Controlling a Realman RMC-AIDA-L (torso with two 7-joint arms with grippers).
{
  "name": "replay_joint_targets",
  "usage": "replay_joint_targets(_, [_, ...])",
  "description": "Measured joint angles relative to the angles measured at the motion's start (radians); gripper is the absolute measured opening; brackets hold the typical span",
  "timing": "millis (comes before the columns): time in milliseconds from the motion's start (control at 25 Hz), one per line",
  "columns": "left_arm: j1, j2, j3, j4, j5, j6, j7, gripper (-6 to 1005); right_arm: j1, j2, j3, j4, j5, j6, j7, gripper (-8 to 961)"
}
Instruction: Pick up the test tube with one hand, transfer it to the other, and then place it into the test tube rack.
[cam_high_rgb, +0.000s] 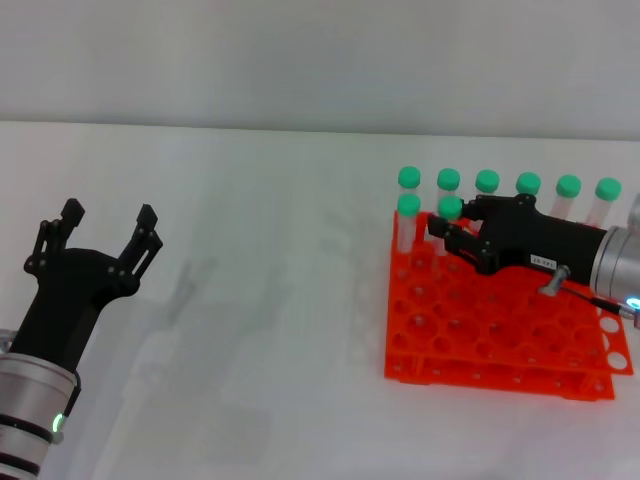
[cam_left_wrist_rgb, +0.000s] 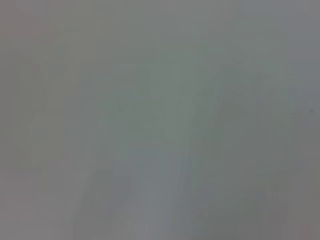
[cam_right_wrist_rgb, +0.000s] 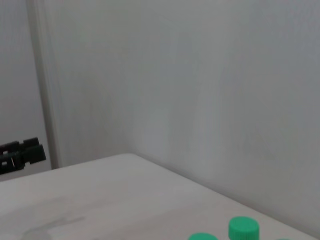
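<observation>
Upright, green-capped clear test tube in rack.

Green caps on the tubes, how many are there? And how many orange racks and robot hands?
Green-capped test tubes: 8, six in the back row and two in front, one free and one at the right gripper
Orange test tube rack: 1
Grippers: 2, left gripper, right gripper
Total: 11

orange-red rack, green tube caps
</observation>
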Motion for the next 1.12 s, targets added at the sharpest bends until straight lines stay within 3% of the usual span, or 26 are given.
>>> replay_joint_targets(280, [-0.007,0.000,0.000,0.000,-0.001,0.000,0.000,880,-0.015,-0.003,-0.002,-0.008,0.001,0.019,0.013,360])
replay_joint_targets(480, [-0.008,0.000,0.000,0.000,-0.001,0.000,0.000,879,-0.045,-0.011,0.004,-0.018,0.008,0.061,0.032,586])
replay_joint_targets(600, [-0.009,0.000,0.000,0.000,-0.001,0.000,0.000,879,-0.084,-0.018,0.004,-0.045,0.010,0.091,0.057,797])
replay_joint_targets(760, [-0.009,0.000,0.000,0.000,-0.006,0.000,0.000,879,-0.162,-0.024,0.029,-0.104,0.010,0.146,0.086,796])
replay_joint_targets(880, [-0.009,0.000,0.000,0.000,-0.025,0.000,0.000,880,-0.213,-0.025,0.118,-0.119,0.011,0.181,0.069,795])
replay_joint_targets(1120, [-0.018,0.000,-0.001,-0.001,-0.040,0.000,0.000,880,-0.285,-0.017,0.508,-0.010,0.081,0.182,-0.103,794])
